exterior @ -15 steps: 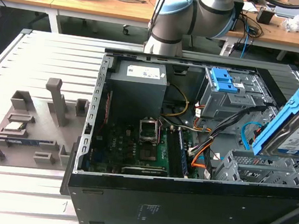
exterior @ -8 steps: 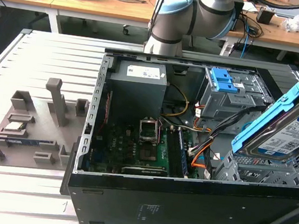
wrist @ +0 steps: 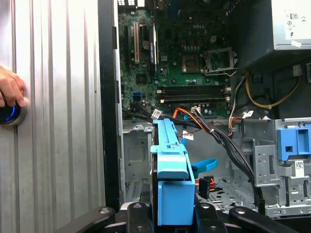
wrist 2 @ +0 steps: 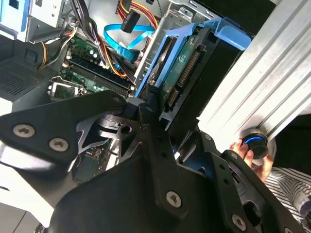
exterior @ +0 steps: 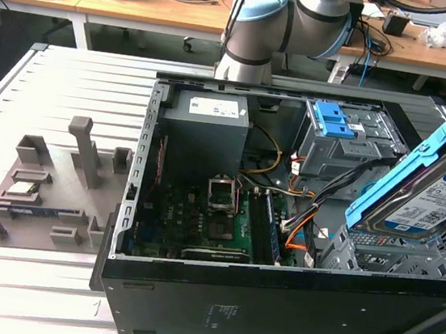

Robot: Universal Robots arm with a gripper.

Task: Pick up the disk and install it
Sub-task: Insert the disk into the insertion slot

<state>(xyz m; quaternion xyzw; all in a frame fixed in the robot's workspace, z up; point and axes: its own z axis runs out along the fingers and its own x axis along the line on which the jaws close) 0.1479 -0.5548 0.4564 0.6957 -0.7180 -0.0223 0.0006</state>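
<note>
the disk, silver in its blue carrier, hangs tilted over the metal drive cage, at about 3 o'clock from the motherboard in the exterior view, and is not yet seated. in the first wrist view the end effector is clamped on it, a finger on either side. orange and black cables lie just beside the cage, at its 9 o'clock. seating it well likely means squaring the carrier to the cage rails, keeping those cables clear and holding the grip without skew.
</note>
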